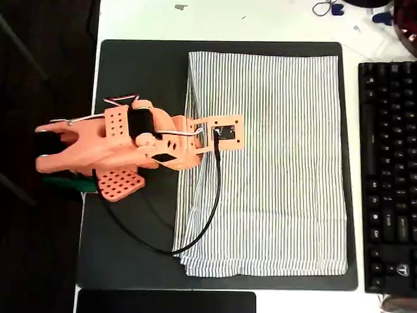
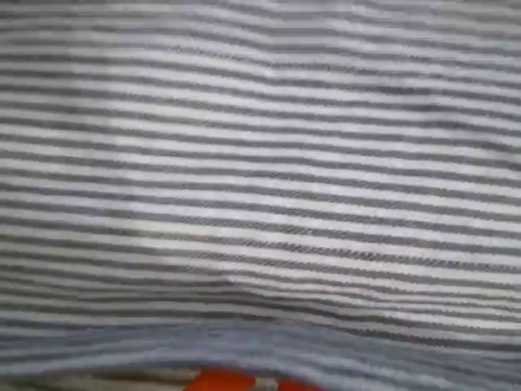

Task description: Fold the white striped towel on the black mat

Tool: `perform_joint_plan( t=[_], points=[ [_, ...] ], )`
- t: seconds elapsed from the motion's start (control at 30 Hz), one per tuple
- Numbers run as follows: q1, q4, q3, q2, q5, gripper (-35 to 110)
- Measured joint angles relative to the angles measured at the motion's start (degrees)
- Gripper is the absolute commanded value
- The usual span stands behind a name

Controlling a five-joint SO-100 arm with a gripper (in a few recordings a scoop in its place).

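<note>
The towel (image 1: 273, 163) lies flat over the right part of the mat (image 1: 137, 78) on the bench (image 1: 228, 19), with the orange arm's claw (image 1: 195, 140) at its left edge, probably to catch it, grip not discernible.

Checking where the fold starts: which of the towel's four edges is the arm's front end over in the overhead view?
The left edge of the white striped towel; the orange arm's front end overlaps it there, while the other three lie flat on the black mat.

White towel (image 1: 280, 163) with fine dark pinstripes — matte black mat (image 1: 140, 72) — orange arm (image 1: 124, 147).
</note>
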Motion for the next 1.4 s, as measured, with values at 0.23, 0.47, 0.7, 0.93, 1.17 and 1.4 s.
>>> perform_joint_plan(
  t=[0.23,0.47,0.7,0.93,1.17,1.4],
  points=[
    [-3.8,7.4,-15.5,-12.5,0.9,0],
    [-11.5,12.8,-34.1,-26.7,7.8,0],
    [-21.0,7.3,-45.3,-43.8,15.6,1],
    [-26.6,-11.0,-50.9,-65.0,21.8,8],
    [-30.2,-16.1,-67.5,-89.9,25.0,18],
    [-30.3,-14.0,-81.6,-106.0,25.8,23]
  ],
)
